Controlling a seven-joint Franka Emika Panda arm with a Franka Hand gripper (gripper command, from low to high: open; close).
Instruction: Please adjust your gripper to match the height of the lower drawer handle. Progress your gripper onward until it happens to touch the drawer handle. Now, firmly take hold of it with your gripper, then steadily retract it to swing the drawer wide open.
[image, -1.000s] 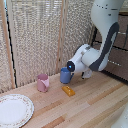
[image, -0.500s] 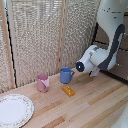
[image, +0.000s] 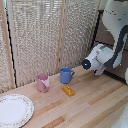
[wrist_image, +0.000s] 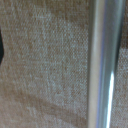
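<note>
In the wrist view a slim silver bar handle runs across the whole picture, very close to the camera, in front of a brown drawer front. A dark sliver of one finger shows at the picture's edge, apart from the bar. In the exterior view the white arm's wrist reaches toward the dark brown cabinet front at that view's right. The arm hides the gripper's fingers and the handle there. I cannot tell which drawer the bar belongs to.
On the wooden table stand a blue mug, a pink cup, a small orange block and a white plate. A woven folding screen stands behind them.
The arm's wrist has moved toward the exterior view's right, away from the blue mug and closer to the brown cabinet front.
</note>
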